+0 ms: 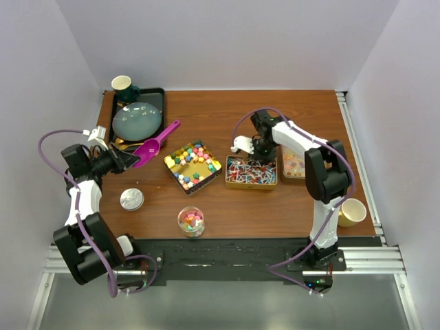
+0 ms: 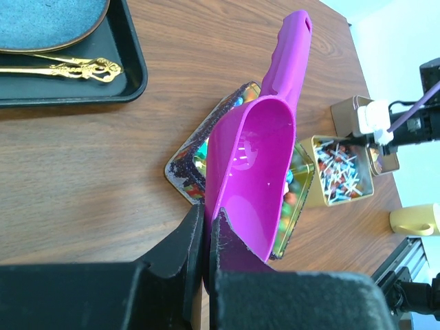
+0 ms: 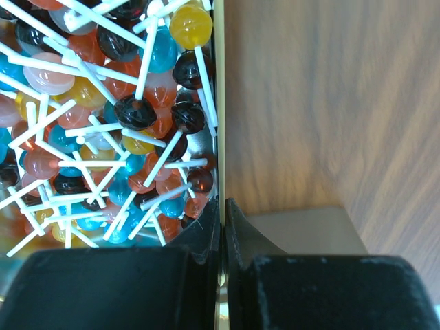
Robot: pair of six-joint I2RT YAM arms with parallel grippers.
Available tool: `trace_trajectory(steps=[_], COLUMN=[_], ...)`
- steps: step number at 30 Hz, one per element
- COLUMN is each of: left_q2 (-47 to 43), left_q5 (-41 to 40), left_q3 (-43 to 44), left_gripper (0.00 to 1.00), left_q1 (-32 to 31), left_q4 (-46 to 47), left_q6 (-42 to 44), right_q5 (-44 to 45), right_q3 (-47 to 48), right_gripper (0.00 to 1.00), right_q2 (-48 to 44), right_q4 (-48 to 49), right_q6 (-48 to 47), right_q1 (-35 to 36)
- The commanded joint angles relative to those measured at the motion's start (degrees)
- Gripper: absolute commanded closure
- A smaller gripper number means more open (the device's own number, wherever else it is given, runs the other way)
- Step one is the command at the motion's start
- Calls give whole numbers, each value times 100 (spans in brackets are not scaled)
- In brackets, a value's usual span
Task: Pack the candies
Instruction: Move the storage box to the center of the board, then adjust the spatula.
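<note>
The candies lie in three gold tins: chunky multicolour pieces point(image 1: 192, 163), stick lollipops in red, blue and white point(image 1: 251, 170) point(image 3: 103, 124), and pale orange sweets point(image 1: 293, 165). A small glass jar point(image 1: 190, 221) near the front holds a few more. My left gripper point(image 1: 127, 161) point(image 2: 207, 220) is shut on the bowl end of a purple scoop point(image 1: 157, 144) point(image 2: 254, 158), which is empty and hangs to the left of the multicolour tin point(image 2: 180, 165). My right gripper point(image 1: 265, 155) point(image 3: 223, 206) is shut on the thin gold wall point(image 3: 218, 103) of the lollipop tin.
A black tray point(image 1: 159, 96) point(image 2: 130, 75) at the back left carries a blue plate point(image 1: 137, 120), gold cutlery point(image 2: 69, 67) and a green cup point(image 1: 124, 85). A silver lid point(image 1: 131, 199) lies at the front left. A yellow cup point(image 1: 352, 213) point(image 2: 416, 220) stands at the right edge.
</note>
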Motion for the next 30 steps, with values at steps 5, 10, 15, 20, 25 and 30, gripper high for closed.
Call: trace_trajectory(steps=[5,10,15,20,25,30], left_q2=[-53,-70,-62,114,351,685], left_q5=[204,213,196,222,599,1452], left_q3=[3,-14,82,275,653,1040], left_gripper=[100,100,100,100,100,100], left_q1=[47,47,47,-172,-1005,-1559], left_q4=[471,498,114,-187,-740,-1522], left_q6=[-161,-196,6,357,1330,1992], right_q5=[-173,-270,-85,-1442,-3352,-3917], right_q3=[538,978,1330,2004,2350,2086], right_gripper=[100,100,54,43,41,37], right_q2=[123,404,283,-192,-1095,-1573], right_q4=[-268,-477,-865,-1602,-1422,-242], right_q6=[934,1435,1682,1893,1858,1895], right_q1=[617,864,750,197,-156,396])
